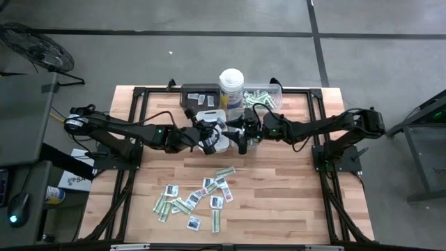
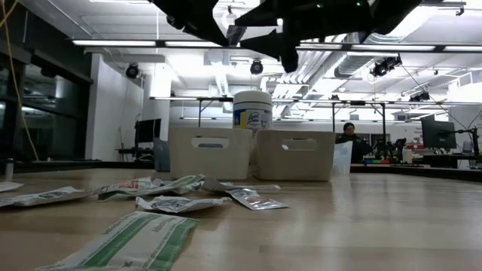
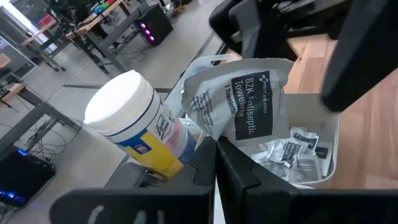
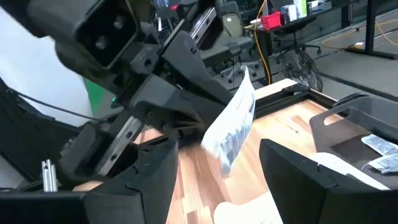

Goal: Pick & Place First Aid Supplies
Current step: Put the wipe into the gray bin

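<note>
One towelette sachet (image 3: 245, 102) pinched in left gripper (image 3: 214, 146) above white tray (image 3: 326, 168); right gripper (image 4: 217, 155) spread, facing sachet. Step: handover or drop. Next: align, then release.

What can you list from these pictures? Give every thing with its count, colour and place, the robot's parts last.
Antiseptic towelette sachet: one, white with dark label, held in the left tool above the white tray.
Loose packets: over a dozen, white sachets and green-white strips, scattered on the near half of the table.
Canister: one, white with lid, at the table's far edge.
White tray: one, holding sachets, below the tools.
Dark tray: one, beside the canister.
Clear tray: one, holding green strips.
Table: one, wooden.
Person: one, in the room behind.
Left tool: shut on the sachet.
Right tool: open, facing it.
</note>
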### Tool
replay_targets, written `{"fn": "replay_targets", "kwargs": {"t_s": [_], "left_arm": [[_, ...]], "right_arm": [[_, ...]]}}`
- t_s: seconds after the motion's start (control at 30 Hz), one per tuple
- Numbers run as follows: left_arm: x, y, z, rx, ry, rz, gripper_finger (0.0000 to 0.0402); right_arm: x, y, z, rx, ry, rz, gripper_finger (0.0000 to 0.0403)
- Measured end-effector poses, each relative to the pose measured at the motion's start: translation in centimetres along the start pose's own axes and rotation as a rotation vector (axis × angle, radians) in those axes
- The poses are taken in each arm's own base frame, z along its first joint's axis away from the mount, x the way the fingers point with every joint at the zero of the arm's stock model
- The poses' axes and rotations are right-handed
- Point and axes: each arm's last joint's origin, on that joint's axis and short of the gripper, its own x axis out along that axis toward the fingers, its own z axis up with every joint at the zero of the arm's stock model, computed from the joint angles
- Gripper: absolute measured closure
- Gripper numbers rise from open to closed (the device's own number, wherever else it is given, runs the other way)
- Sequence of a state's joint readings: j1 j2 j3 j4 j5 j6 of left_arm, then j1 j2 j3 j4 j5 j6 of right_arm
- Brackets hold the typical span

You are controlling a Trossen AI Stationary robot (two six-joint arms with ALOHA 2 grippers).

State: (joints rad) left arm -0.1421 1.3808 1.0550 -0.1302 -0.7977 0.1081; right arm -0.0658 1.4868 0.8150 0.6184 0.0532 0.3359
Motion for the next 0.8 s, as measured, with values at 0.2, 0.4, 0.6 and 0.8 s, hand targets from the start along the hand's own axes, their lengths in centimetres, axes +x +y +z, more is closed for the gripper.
{"fn": "replay_targets", "kwargs": {"t_s": [0.2,0.4,0.6,0.8], "left_arm": [[0.0,0.0,0.0,0.004,0.003,-0.002,0.0401],[0.0,0.0,-0.1,0.011,0.01,-0.002,0.0401],[-0.1,0.0,-0.3,0.026,0.025,-0.006,0.0401],[-0.1,-0.1,-0.4,0.039,0.034,-0.024,0.04]], "right_arm": [[1.2,0.2,0.7,-0.002,-0.018,-0.011,0.0198],[1.2,0.0,0.4,-0.006,0.012,-0.066,0.0267],[1.2,-0.2,0.4,-0.006,0.018,-0.064,0.0355],[1.3,-0.7,0.5,0.03,0.033,-0.032,0.0393]]}}
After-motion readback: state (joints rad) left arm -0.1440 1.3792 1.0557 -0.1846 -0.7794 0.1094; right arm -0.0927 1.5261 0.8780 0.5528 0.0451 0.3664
